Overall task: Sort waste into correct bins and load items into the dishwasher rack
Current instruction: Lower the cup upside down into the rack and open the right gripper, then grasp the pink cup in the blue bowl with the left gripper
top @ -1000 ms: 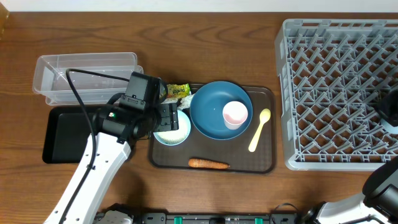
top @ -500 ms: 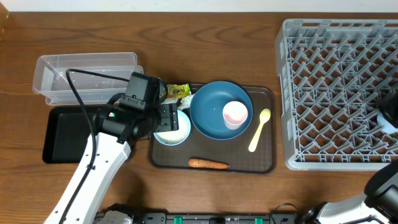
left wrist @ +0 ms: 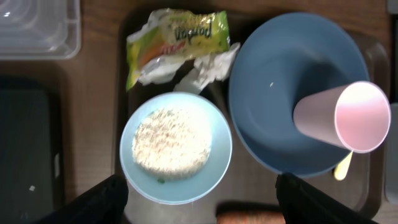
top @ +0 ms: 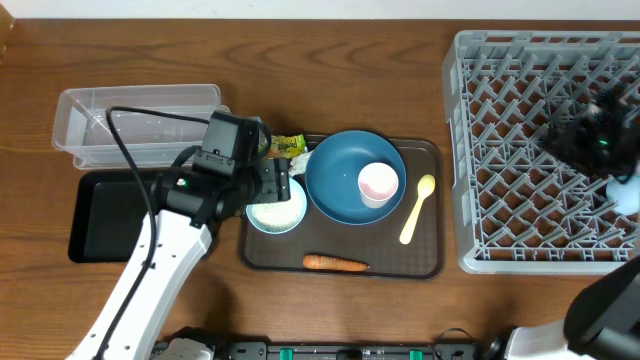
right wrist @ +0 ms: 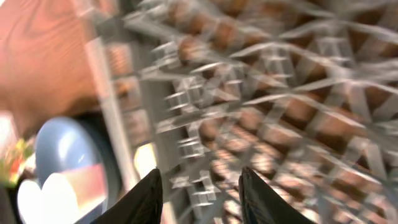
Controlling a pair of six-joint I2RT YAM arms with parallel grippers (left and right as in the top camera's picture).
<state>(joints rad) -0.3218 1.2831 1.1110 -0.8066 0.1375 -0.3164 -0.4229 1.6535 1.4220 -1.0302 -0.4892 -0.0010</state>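
Rice bowl [left wrist: 175,147] lies (seemingly) beneath the spread left pincer [left wrist: 200,204].

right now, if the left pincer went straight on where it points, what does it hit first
The left pincer would most likely meet the rice in the small pale bowl, which lies between its open fingers; depth is hard to judge.

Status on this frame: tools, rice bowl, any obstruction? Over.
Left tool open, hovering over the rice bowl on the brown tray. Right tool open, empty, above the dishwasher rack, view blurred. Wrapper and crumpled paper close by the bowl's rim.
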